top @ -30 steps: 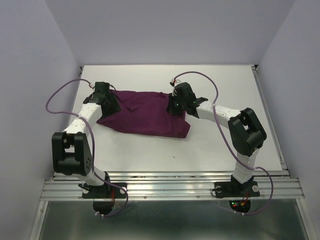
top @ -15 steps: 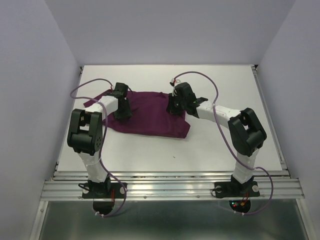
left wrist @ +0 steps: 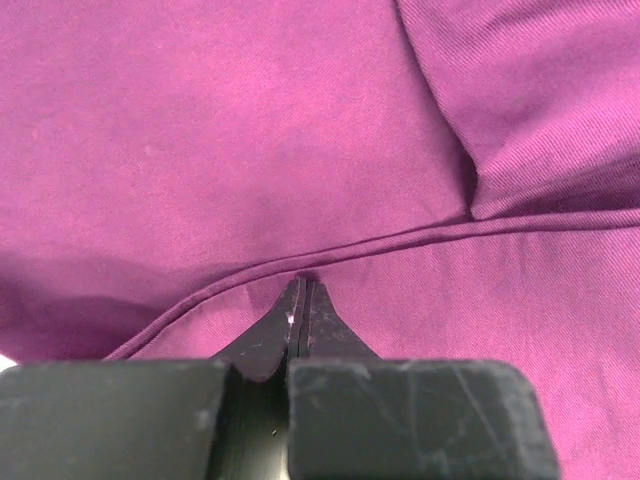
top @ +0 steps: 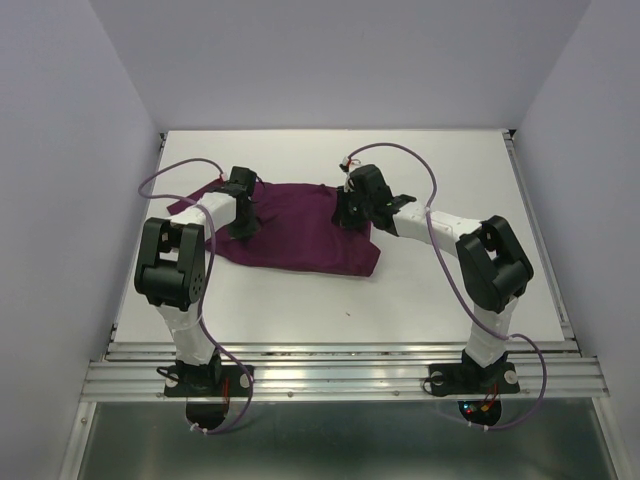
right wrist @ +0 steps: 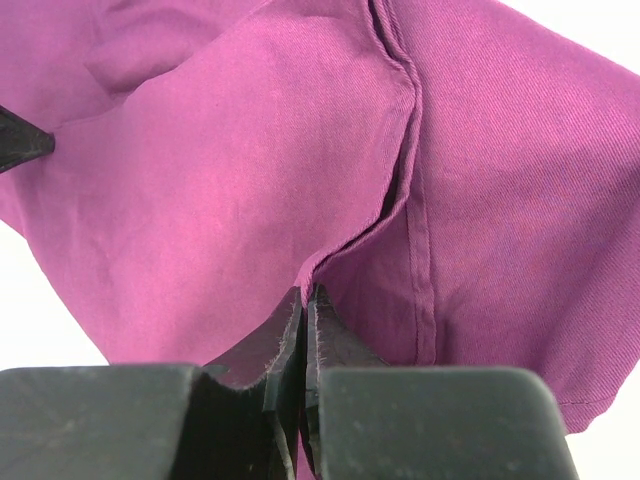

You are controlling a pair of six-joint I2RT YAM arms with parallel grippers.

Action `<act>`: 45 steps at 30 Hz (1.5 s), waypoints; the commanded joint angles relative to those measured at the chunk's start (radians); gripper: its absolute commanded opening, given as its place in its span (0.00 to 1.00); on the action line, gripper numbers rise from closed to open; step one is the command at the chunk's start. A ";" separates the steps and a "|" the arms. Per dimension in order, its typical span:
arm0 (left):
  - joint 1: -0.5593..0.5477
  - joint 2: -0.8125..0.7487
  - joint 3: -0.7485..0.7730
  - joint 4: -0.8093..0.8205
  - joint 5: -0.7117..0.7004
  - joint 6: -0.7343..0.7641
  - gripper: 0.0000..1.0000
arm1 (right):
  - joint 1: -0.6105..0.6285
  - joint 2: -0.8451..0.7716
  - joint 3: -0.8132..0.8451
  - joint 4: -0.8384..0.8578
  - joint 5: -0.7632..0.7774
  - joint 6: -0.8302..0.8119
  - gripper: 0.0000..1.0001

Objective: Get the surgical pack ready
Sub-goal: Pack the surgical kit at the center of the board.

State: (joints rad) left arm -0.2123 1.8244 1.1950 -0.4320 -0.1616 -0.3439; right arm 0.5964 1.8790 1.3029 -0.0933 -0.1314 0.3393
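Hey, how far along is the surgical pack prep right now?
Done: the purple cloth lies folded over itself on the table. In hand: the left jaws are shut on a hem just left of its middle, the right jaws on a fold at its far right. Remaining: finishing the wrap. No tray, instruments or gauze show, so whether they are inside cannot be told.

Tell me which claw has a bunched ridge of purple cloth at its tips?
The right gripper: a creased ridge of the purple cloth runs away from its shut tips. The left gripper is shut on a flat-lying hem.
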 commanded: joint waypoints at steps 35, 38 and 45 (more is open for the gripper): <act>0.120 -0.120 -0.095 -0.039 -0.102 -0.041 0.26 | -0.004 0.014 0.062 0.127 -0.070 0.033 0.03; 0.120 -0.129 -0.095 -0.047 -0.102 -0.041 0.07 | -0.004 0.016 0.068 0.125 -0.070 0.033 0.03; 0.122 -0.181 -0.092 -0.085 -0.124 -0.044 0.00 | -0.004 0.006 0.091 0.121 -0.056 0.033 0.02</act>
State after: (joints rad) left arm -0.0959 1.7348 1.1110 -0.4686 -0.2485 -0.3832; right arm 0.5964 1.8935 1.3273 -0.0494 -0.1928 0.3702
